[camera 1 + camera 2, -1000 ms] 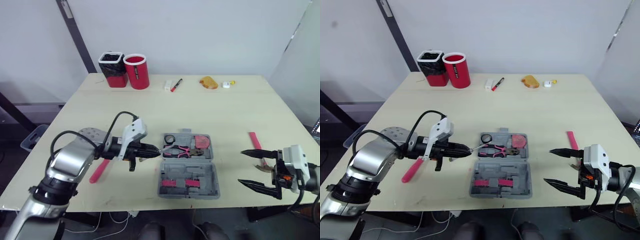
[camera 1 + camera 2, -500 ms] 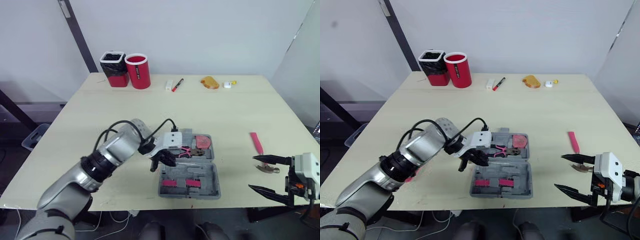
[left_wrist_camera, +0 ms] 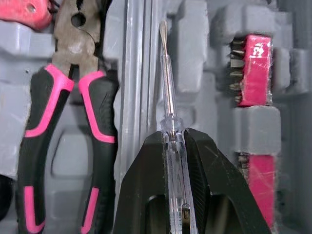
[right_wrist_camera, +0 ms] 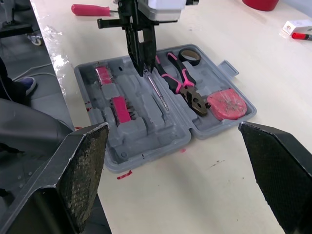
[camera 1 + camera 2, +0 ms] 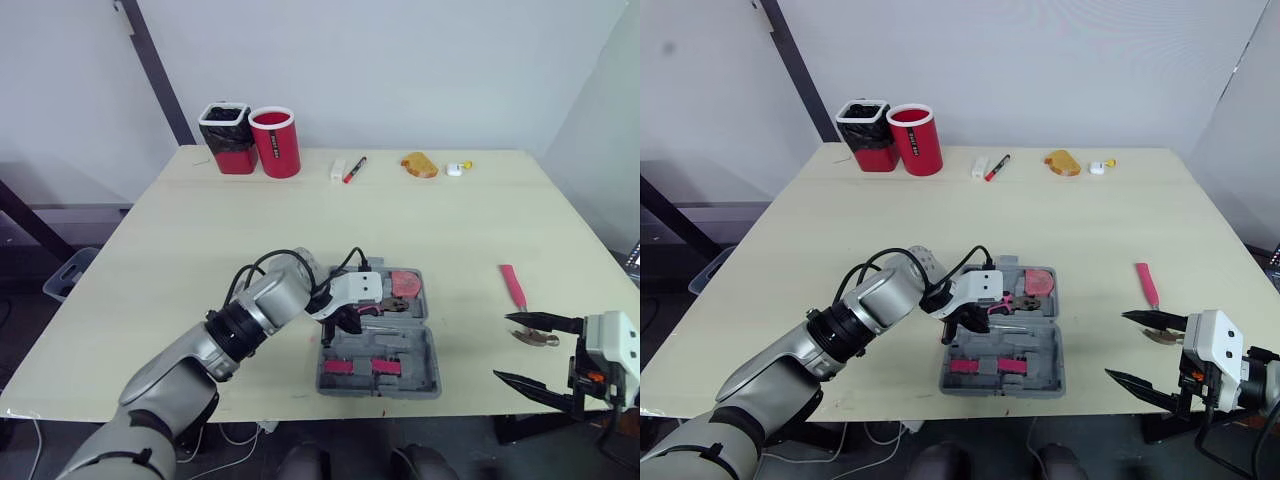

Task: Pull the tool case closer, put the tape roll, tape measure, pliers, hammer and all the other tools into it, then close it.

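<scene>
The tool case [image 5: 410,345] lies open near the table's [image 5: 450,220] front edge, about midway along it; in its far half I see the tape roll [image 4: 191,60], the pliers [image 3: 78,46] and the red tape measure [image 4: 224,104], in its near half two red bit holders [image 3: 256,68]; my left gripper [image 3: 174,137] hangs over the case's middle, clenched on a clear-handled screwdriver [image 3: 168,97] whose tip points along the hinge line beside the pliers; the hammer [image 5: 515,290] lies on the table right of the case, well apart; my right gripper [image 5: 502,347] sits near it at the table's front right, fingers spread wide, holding nothing.
</scene>
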Controlling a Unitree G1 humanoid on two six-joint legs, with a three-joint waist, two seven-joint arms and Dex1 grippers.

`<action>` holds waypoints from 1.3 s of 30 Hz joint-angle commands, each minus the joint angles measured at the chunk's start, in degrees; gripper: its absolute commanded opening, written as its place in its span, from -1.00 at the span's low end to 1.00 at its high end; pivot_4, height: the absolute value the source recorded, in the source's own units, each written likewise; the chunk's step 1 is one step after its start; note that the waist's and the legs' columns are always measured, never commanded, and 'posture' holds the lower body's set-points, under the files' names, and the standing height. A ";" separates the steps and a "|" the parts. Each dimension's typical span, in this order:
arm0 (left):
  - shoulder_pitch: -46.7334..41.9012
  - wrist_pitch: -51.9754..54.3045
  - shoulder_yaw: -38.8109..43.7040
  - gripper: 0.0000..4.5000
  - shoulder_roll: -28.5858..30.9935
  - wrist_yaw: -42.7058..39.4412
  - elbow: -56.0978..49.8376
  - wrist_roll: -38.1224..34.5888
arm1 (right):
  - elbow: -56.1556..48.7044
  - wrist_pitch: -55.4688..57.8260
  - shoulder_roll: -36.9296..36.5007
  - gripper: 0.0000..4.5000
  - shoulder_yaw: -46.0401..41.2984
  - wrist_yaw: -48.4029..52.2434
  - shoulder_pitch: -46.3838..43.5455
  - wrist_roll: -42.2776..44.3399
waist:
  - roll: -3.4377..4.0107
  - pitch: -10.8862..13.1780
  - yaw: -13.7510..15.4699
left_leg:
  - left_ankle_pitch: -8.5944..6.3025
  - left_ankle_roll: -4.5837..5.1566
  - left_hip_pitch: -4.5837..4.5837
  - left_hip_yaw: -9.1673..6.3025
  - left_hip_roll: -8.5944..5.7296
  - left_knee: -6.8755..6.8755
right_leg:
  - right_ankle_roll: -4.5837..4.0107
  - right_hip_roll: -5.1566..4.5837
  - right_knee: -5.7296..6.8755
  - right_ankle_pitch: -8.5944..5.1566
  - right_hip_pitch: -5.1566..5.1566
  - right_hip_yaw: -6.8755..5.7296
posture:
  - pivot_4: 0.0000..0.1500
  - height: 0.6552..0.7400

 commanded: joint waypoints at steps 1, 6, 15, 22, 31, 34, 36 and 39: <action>-1.36 -0.95 -0.82 -0.98 0.03 -1.28 0.14 1.33 | -1.45 -0.58 0.19 1.00 -2.31 -0.56 0.53 0.50 | 0.00 0.00 0.00 | 0.00 0.00 0.00 0.00 0.00 0.00 | 0.00 0.00 0.00 0.00 0.00 0.00 | 1.00 1.00; -0.91 -1.36 -1.01 -0.98 -0.57 -1.97 0.10 2.16 | -1.71 -0.55 0.19 1.00 -2.32 -0.86 0.70 0.49 | 0.00 0.00 0.00 | 0.00 0.00 0.00 0.00 0.00 0.00 | 0.00 0.00 0.00 0.00 0.00 0.00 | 1.00 1.00; -0.44 -2.22 -1.66 -0.98 -1.03 -2.66 -0.38 3.43 | -1.59 -0.95 0.02 1.00 -2.42 -0.72 1.12 0.30 | 0.00 0.00 0.01 | 0.00 0.00 0.00 0.00 0.00 0.00 | 0.00 0.00 0.00 0.00 0.00 0.00 | 1.00 1.00; -0.91 -3.58 -1.84 -0.98 -2.26 -2.12 1.68 4.60 | -1.74 -1.06 0.09 1.00 -2.66 -0.71 1.39 0.24 | 0.00 0.00 0.02 | 0.00 0.00 0.00 0.00 0.00 0.00 | 0.00 0.00 0.00 0.00 0.00 0.00 | 1.00 1.00; -1.75 -5.60 -1.59 -0.98 -4.77 -1.87 4.63 6.19 | -2.57 -0.96 0.39 1.00 -2.76 -1.24 2.09 0.26 | 0.00 0.00 0.14 | 0.00 0.00 0.00 -0.01 -0.01 0.01 | 0.00 0.00 0.00 0.00 0.01 0.00 | 1.00 1.00; -1.88 -6.40 -1.50 -0.98 -5.00 -2.02 5.01 6.51 | -2.72 -1.02 0.53 1.00 -2.88 -1.31 2.45 0.27 | 0.01 -0.01 0.15 | 0.00 0.00 0.00 0.00 -0.02 0.01 | 0.00 -0.01 0.00 0.00 0.01 0.01 | 1.00 1.00; -1.96 -7.21 -1.06 -0.51 -5.08 -1.54 5.23 6.78 | -2.95 -1.07 0.74 1.00 -2.81 -1.44 2.81 0.25 | 0.01 -0.01 0.17 | 0.00 0.00 0.00 -0.01 -0.02 0.01 | 0.00 -0.01 0.00 0.00 0.01 0.01 | 1.00 1.00; -2.03 -7.25 0.03 0.05 -4.61 -1.74 4.55 6.51 | -3.26 -1.01 0.96 1.00 -2.73 -1.57 3.11 0.32 | 0.01 -0.01 0.17 | 0.00 0.01 -0.03 -0.05 -0.04 0.04 | 0.00 0.00 0.01 0.00 0.01 0.02 | 1.00 1.00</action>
